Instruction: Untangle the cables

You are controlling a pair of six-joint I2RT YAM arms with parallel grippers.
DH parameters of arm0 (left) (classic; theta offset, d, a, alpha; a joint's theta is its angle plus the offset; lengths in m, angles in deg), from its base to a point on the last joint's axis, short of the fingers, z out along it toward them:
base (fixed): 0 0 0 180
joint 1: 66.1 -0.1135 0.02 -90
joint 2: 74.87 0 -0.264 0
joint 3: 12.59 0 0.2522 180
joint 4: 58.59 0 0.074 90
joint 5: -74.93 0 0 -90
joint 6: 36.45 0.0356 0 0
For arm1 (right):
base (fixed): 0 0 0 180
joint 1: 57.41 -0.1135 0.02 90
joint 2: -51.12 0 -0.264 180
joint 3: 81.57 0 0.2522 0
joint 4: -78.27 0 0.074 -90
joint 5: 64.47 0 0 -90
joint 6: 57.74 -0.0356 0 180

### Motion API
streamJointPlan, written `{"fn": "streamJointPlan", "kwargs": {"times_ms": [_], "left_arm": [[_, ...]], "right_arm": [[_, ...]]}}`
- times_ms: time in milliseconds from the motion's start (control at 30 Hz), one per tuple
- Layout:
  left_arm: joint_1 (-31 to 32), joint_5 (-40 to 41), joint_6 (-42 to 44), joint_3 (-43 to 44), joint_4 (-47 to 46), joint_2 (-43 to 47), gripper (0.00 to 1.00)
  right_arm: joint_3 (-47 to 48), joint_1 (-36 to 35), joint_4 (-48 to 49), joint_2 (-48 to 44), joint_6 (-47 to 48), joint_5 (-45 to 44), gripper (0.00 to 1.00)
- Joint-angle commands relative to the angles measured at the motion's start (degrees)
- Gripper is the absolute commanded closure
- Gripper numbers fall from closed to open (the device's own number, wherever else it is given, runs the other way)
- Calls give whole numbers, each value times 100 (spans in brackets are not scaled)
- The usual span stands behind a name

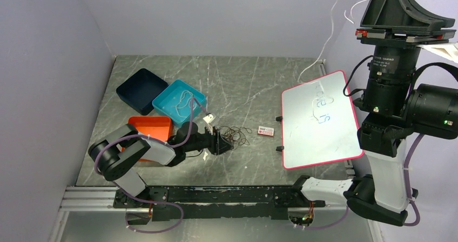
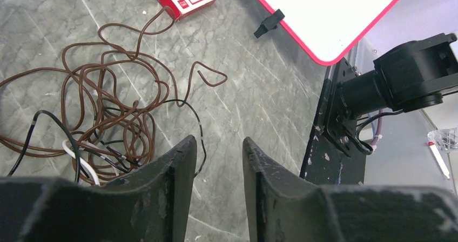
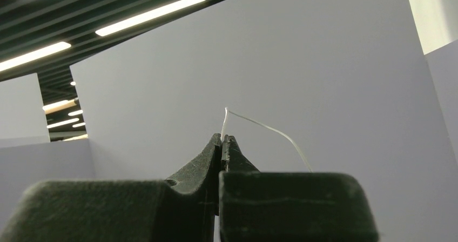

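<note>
The cables [image 1: 235, 135] lie as a small tangle mid-table. In the left wrist view the tangle [image 2: 108, 107] is mostly brown wire with some black and one white strand. My left gripper [image 1: 222, 143] is low at the tangle's left edge. Its jaws [image 2: 219, 142] are open and empty, and the tangle lies to their left. My right gripper [image 3: 222, 136] is raised high and shut on a thin white wire [image 3: 259, 124]. In the top view this white wire [image 1: 324, 45] hangs from the upper right down to the table's far right side.
A navy bin [image 1: 141, 89], a teal bin [image 1: 200, 98] holding a pale wire, and an orange bin [image 1: 151, 128] stand at the left. A red-rimmed whiteboard [image 1: 318, 118] lies at the right. A small red-and-white box [image 1: 265, 130] sits between the tangle and the board.
</note>
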Motion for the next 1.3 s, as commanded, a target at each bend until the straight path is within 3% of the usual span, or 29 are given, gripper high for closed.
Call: {"fn": "streamJointPlan", "kwargs": {"times_ms": [0,300,500,667,933,1267], "left_arm": [[-14,70,-69,-47,-342,152,55],[-19,209,280,507,793,1244,29],[-13,277,671,825,1397,2022,18],[-15,429,1167,1088,2078,2521,15],[-20,506,1595,1378,2434,2986,14],[-20,747,2214,2433,2417,2380,12]], "right_arm": [[158,-10,-252,81,14,-79,100],[-708,-12,-407,-288,-283,-376,100],[-1019,-16,-587,-340,-538,-438,100],[-1203,-10,-786,-349,-805,-400,100],[-1464,-9,-844,-402,-1090,-313,100],[-1700,-11,-962,-451,-1458,-153,100]]}}
